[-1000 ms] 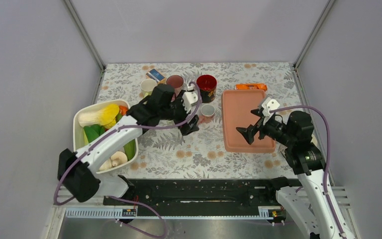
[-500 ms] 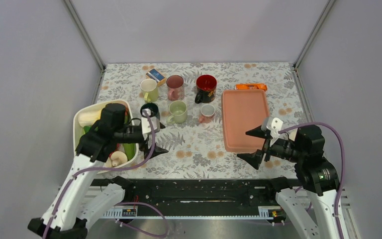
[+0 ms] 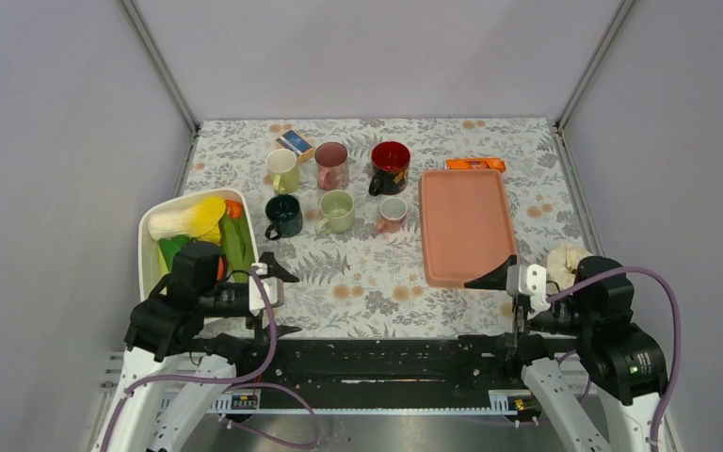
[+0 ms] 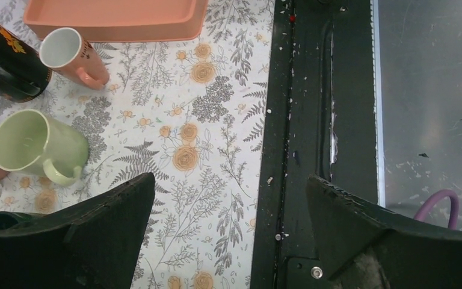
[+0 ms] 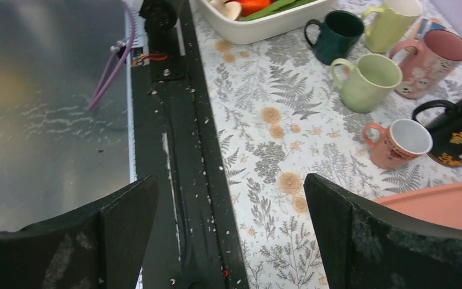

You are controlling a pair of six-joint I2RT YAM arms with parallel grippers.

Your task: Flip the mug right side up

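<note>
At the near left of the table, a white tub (image 3: 151,247) is seen holding vegetables: long green pieces (image 3: 235,247) toward its front, a pale yellow leafy one (image 3: 188,218) behind them and a small orange piece (image 3: 233,207) at the far rim. To the right, a pink tray (image 3: 466,226) is laid flat on the patterned cloth. Between the two, six mugs are set in two rows, all upright with their mouths up, so the one meant by the task cannot be singled out. The nearer row is formed by a dark green mug (image 3: 284,216), a light green mug (image 3: 337,211) and a small pink cup (image 3: 392,213); behind them stand a yellow-green mug (image 3: 282,170), a pink mug (image 3: 331,165) and a red-and-black mug (image 3: 390,167). Both arms are held high at the near edge, well apart from the mugs. The left gripper (image 3: 282,301) and the right gripper (image 3: 501,309) are spread wide, and nothing is held by either.
</note>
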